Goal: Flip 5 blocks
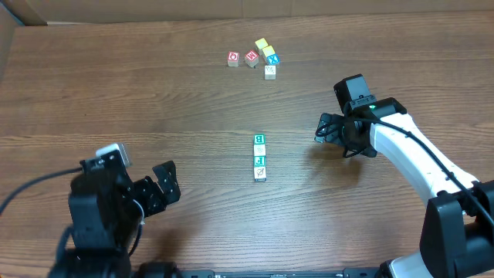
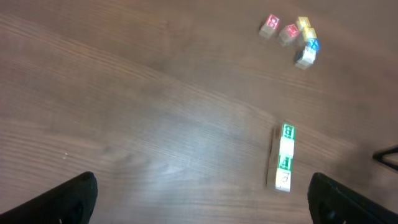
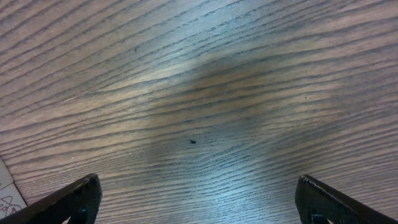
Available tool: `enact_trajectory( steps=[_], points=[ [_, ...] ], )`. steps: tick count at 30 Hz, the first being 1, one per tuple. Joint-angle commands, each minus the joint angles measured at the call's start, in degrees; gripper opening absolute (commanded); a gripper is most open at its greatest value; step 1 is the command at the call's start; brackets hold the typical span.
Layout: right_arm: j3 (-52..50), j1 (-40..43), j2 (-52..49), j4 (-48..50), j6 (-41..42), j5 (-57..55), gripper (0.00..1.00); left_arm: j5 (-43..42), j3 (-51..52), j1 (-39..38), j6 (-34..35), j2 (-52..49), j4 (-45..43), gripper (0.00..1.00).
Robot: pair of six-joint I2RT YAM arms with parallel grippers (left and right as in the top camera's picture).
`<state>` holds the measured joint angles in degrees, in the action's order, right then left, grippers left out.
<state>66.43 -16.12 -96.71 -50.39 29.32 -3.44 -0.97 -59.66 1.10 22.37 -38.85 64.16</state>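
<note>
A short straight row of several blocks (image 1: 260, 157) lies at the table's middle, its faces pale or printed in green; the left wrist view shows this row (image 2: 285, 157) to the right of centre. A loose cluster of several blocks (image 1: 256, 57), red, yellow, teal and pale, sits at the far side and shows as a cluster (image 2: 292, 34) in the left wrist view. My left gripper (image 1: 167, 184) (image 2: 202, 199) is open and empty, well left of the row. My right gripper (image 1: 324, 129) (image 3: 199, 199) is open over bare wood, right of the row, with one pale block corner (image 3: 9, 191) at its lower left.
The wooden table (image 1: 116, 85) stretches bare to the left and far right. The white right arm (image 1: 409, 154) reaches in from the lower right. A brown cardboard edge (image 1: 15, 11) borders the far left corner.
</note>
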Motion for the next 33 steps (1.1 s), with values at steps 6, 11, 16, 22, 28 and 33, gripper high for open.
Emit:
enact_trajectory(
  steps=[6,11,16,22,28,33],
  points=[
    [1.1,0.1,0.8,0.2,-0.5,-0.8,1.00,-0.5,19.8,-0.4,-0.1,16.0,-30.7,1.00],
    [1.1,0.1,0.8,0.2,-0.5,-0.8,1.00,-2.7,32.0,-0.4,-0.1,26.9,-58.4,1.00],
    [1.1,0.1,0.8,0.2,-0.5,-0.8,1.00,-2.7,41.1,-0.4,-0.1,35.5,-78.0,1.00],
    [1.1,0.1,0.8,0.2,-0.5,-0.8,1.00,-3.1,47.7,-0.4,0.0,38.6,-85.7,1.00],
    [1.1,0.1,0.8,0.2,-0.5,-0.8,1.00,-3.1,53.6,-0.4,0.0,38.6,-85.7,1.00],
    [1.1,0.1,0.8,0.2,-0.5,-0.8,1.00,-2.8,57.7,-0.4,-0.1,38.6,-85.7,1.00]
  ],
)
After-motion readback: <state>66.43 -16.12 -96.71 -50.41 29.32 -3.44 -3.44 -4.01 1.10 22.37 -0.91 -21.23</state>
